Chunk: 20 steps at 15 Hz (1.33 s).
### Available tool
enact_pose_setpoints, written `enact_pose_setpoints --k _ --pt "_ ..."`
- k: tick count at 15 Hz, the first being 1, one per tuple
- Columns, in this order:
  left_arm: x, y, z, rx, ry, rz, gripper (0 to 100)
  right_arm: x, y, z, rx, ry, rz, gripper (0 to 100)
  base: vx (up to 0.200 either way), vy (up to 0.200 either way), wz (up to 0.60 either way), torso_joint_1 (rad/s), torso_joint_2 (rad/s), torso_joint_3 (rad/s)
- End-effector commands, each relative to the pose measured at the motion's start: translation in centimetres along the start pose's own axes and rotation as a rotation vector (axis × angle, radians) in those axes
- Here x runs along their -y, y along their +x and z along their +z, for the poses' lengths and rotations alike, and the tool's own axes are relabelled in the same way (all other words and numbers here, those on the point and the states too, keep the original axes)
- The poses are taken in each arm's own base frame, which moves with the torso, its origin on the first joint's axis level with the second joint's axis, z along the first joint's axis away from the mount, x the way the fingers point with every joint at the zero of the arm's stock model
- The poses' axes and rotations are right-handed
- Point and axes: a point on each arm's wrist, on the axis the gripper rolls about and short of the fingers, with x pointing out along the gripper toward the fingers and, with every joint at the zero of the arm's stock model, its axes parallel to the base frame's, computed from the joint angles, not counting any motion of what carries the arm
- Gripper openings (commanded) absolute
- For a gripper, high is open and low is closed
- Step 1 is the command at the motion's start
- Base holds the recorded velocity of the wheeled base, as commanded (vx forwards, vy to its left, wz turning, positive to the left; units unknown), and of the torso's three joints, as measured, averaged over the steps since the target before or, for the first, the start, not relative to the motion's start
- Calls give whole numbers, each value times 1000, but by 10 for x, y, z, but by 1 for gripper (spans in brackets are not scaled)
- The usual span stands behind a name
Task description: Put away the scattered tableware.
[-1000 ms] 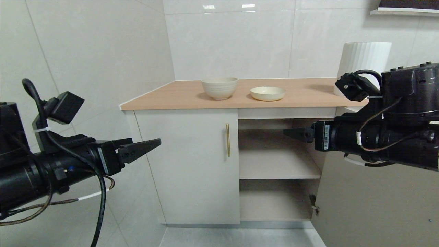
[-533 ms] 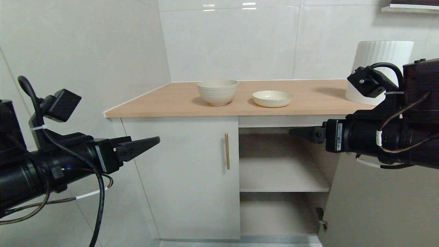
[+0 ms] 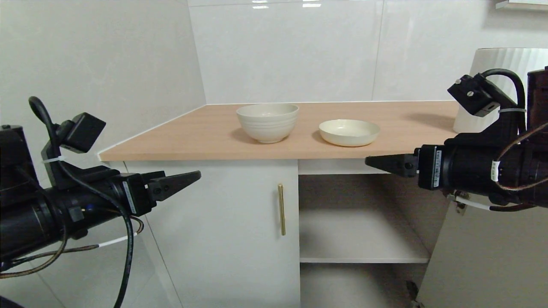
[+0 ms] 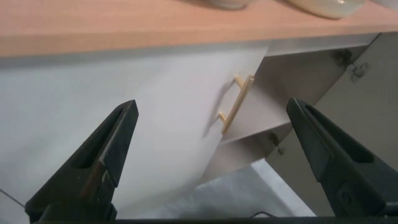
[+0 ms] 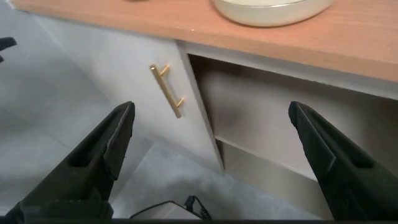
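A cream ribbed bowl (image 3: 267, 122) and a shallow cream dish (image 3: 349, 131) stand side by side on the wooden countertop (image 3: 192, 137). The dish's underside (image 5: 267, 9) shows at the counter edge in the right wrist view. My left gripper (image 3: 195, 174) hangs open in the air, in front of the cabinet's left door and below counter height, fingers wide apart (image 4: 211, 106). My right gripper (image 3: 369, 161) is open too (image 5: 211, 109), level with the top of the open cupboard bay and just below the dish. Neither holds anything.
The cabinet's left door (image 3: 222, 231) is closed, with a gold bar handle (image 3: 281, 209). The right door (image 3: 483, 256) is swung open, baring a white shelf (image 3: 359, 239). A tall white ribbed container (image 3: 501, 60) stands at the counter's right end. Tiled walls close in behind and at left.
The whole head picture has shifted: the camera has come closer to the cabinet, so counter and dishes look larger and lower. My left arm holds the same pose; my right arm has shifted to the right in the picture.
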Motion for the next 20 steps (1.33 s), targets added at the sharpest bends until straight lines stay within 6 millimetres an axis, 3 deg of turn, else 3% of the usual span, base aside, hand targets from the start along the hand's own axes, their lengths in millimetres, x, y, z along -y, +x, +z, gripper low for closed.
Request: enact_pose_setpoints --k 1,4,10,20 --pt "0 0 1 5 0 2 100 0 -6 -1 3 0 28 100 0 0 0 0 0 0" --pt "0 -1 1 6 1 0 100 0 -11 -2 6 -1 41 100 0 0 0 0 0 0" --pt "-1 1 0 1 -6 2 100 12 8 -7 32 7 7 100 0 0 0 5 -22 -19" --pt "-4 12 0 -20 -15 3 100 19 20 -13 19 -14 -16 100 0 0 0 136 -408 -282"
